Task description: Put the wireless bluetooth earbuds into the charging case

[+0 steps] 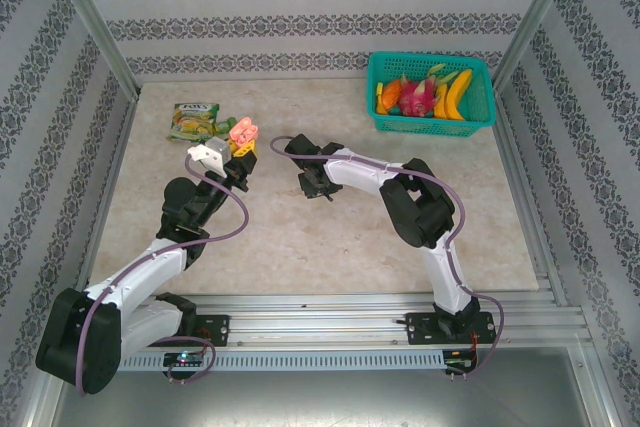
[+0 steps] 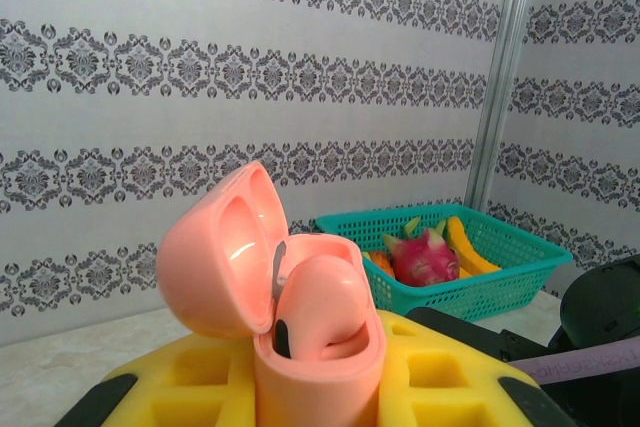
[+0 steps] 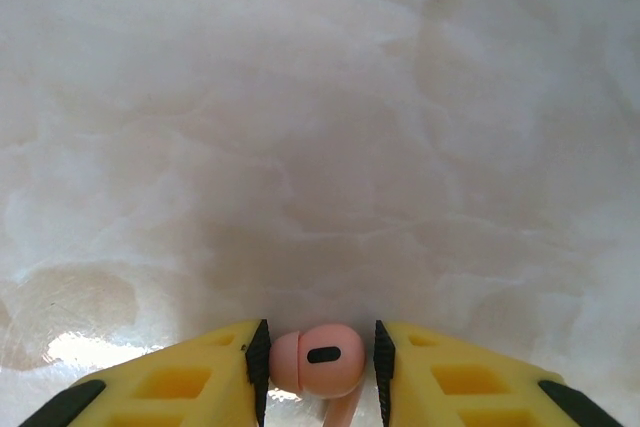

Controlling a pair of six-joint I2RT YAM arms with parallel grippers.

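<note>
Pale pink earbud (image 3: 318, 359) between the fingers of my right tool (image 3: 318, 347), close to the tabletop (image 3: 320, 97).
It is glossy and rounded, with a small dark oval slot facing the camera; its stem seems to run downward, mostly cut off. My left tool (image 2: 318, 387) holds the pink charging case (image 2: 300, 327), upright, lid hinged open.

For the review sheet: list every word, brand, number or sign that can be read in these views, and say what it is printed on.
On the snack packet: pale lettering across the top, too small and blurred to read.
On the pink earbud: a black oval mark, no lettering.
On the pink charging case: no text visible.
No other readable text.
</note>
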